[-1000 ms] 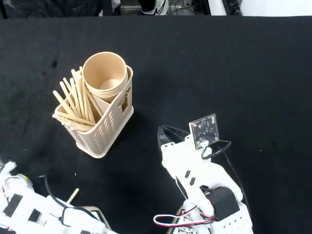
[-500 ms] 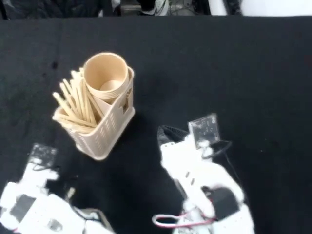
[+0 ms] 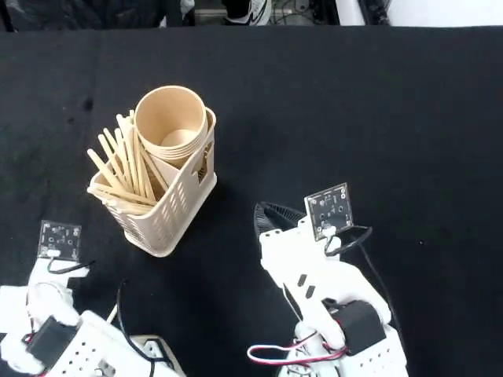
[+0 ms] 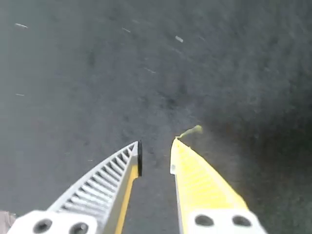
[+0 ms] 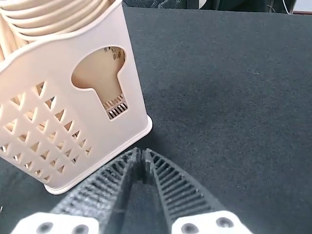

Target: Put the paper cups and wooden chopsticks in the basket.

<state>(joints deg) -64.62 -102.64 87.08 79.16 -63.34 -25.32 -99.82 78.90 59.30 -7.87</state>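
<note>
Cups and chopsticks sit in the basket on the worktop, so park your narrowly parted, empty left claw and closed right claw without nudging it.

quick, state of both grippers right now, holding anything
Left gripper: open, holding nothing.
Right gripper: closed, holding nothing.

- High view: soft, even overhead light; the black table soaks it up, no hard shadows.
- Basket and right arm shell read bright, no glare spots.
- Left wrist view: dim; cloth darkens beside the yellow finger of the left gripper.
- Right wrist view: basket wall brightly lit, faint soft shadow at its base.
</note>
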